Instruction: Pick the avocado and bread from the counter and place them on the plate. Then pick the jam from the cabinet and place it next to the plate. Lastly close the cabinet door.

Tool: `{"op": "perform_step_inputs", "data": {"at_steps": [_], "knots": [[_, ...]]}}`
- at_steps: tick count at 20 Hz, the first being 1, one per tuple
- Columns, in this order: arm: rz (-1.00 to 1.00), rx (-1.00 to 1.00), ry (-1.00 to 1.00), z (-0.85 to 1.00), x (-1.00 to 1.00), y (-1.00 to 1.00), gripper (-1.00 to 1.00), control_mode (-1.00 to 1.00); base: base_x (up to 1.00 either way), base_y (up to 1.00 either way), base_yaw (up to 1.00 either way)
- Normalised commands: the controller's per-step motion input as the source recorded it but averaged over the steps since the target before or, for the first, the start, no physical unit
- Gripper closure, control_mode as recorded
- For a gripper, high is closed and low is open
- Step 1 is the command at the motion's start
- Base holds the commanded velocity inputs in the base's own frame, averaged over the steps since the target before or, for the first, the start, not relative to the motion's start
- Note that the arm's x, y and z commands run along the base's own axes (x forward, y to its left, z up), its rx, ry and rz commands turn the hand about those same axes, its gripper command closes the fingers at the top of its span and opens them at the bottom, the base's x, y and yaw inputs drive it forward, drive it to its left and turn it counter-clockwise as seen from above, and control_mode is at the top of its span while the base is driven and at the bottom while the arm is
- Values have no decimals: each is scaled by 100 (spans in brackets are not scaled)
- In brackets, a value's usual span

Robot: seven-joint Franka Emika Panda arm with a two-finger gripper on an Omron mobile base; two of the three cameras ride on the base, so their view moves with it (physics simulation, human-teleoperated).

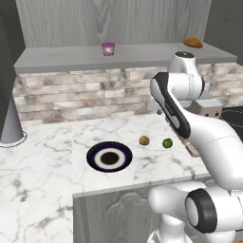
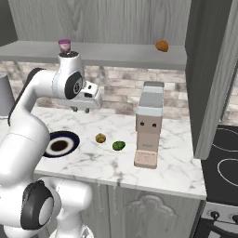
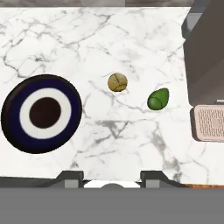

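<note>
1. Nothing is done yet, as far as I can judge: the plate (image 3: 41,113) lies bare on the table (image 1: 42,175), with the bread (image 3: 117,82) and the avocado (image 3: 158,99) resting on the marble to one side of it, close together but not touching.
2. The jam (image 1: 108,48) stands on the cabinet shelf (image 1: 71,59) above the brick wall, and the cabinet door (image 2: 218,79) hangs ajar, so all three placings and the closing remain.
3. The pincer (image 3: 113,178) hovers high over the table, its two dark tips spread apart and grasping nothing.
4. The table is white marble with grey veins; the plate is a flat disc with a navy rim, a white ring and a brown centre.
5. The bread is a small, crackled, yellow-brown ball; the avocado is a smooth green lump tapering to a point.
6. The jam is a squat pink jar; a croissant (image 1: 193,42) sits further along the shelf, and a boxy coffee machine (image 2: 149,125) stands on the table.
</note>
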Motion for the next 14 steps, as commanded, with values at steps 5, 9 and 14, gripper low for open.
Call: {"op": "perform_step_inputs", "data": {"at_steps": [5, 9, 14], "knots": [[0, 0, -1, 0, 0, 0, -100, -100, 0, 0, 0], [0, 0, 0, 0, 0, 0, -100, -100, 0, 0, 0], [-1, 0, -1, -25, -5, -31, -100, -100, 0, 0, 0]]}}
